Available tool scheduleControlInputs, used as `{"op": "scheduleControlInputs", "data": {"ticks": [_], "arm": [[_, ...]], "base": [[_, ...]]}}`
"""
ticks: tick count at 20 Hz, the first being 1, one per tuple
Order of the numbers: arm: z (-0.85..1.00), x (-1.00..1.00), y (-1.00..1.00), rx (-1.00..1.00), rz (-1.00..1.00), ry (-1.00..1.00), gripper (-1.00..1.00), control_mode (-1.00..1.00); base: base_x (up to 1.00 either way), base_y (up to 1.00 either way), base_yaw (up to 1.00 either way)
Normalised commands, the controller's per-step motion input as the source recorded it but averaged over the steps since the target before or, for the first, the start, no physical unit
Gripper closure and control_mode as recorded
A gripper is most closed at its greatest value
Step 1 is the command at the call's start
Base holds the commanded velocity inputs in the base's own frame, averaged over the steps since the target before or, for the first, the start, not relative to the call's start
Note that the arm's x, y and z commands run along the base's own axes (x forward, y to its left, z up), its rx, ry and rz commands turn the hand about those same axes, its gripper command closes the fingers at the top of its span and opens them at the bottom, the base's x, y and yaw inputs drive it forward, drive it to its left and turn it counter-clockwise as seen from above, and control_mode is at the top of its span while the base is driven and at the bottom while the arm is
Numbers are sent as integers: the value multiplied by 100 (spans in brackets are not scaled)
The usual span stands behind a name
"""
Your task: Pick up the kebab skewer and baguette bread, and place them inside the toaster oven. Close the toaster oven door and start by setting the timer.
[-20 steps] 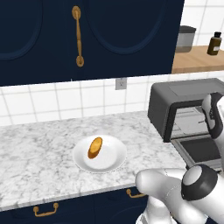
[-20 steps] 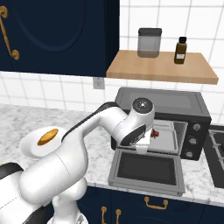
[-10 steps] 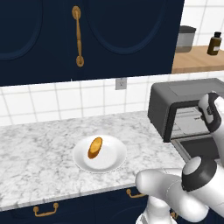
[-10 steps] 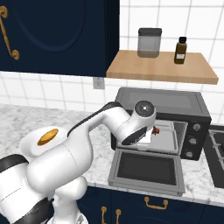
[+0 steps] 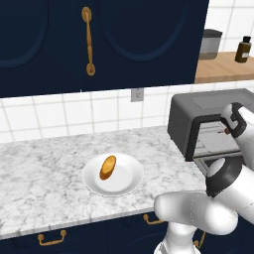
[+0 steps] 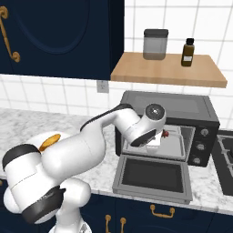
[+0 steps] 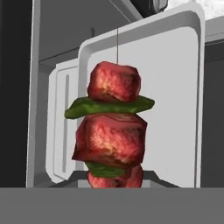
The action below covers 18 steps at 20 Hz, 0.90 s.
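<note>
Left base view: a grey-veined white marble counter (image 5: 44,168) runs under dark navy cabinet doors with brass handles (image 5: 88,42) and a white tiled wall. On it, well to the left of my fingers, sits a round white plate (image 5: 130,179) carrying the stubby golden-orange baguette bread (image 5: 107,167); its long axis runs from near-left to far-right across the plate. My two-finger gripper (image 5: 229,130) is at the mouth of the large dark grey boxy toaster oven (image 5: 198,111), and a speck of red shows at its tip.

Right base view: a wooden wall shelf (image 6: 168,70) above holds a grey canister and a brown bottle. The wide dark grey toaster oven door with its glass window (image 6: 152,175) hangs fully open, lying flat below my gripper (image 6: 162,135). The red chunk sits just past my fingertips, inside the opening over the pale tray (image 6: 175,144).

Hand view: the kebab skewer of red-brown meat chunks and green pepper slices (image 7: 111,135) stands directly ahead of my fingers, its long axis running away from them, thin stick tip pointing toward the light grey tray (image 7: 175,78) behind. My fingers are clamped on its near end, pressed nearly together.
</note>
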Motion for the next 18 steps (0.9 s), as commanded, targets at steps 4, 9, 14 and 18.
{"op": "scheduleControlInputs", "data": {"ticks": [4, 9, 14, 18], "arm": [[-30, 25, 0, 0, 0, 0, 100, -100], [-29, 25, 0, 0, 0, 0, 100, -100], [-16, 18, 0, 0, 0, 2, -100, -100], [0, 0, 0, 0, 0, 1, -100, -100]], "base": [[0, 0, 0], [0, 0, 0], [0, 0, 0], [0, 0, 0]]}}
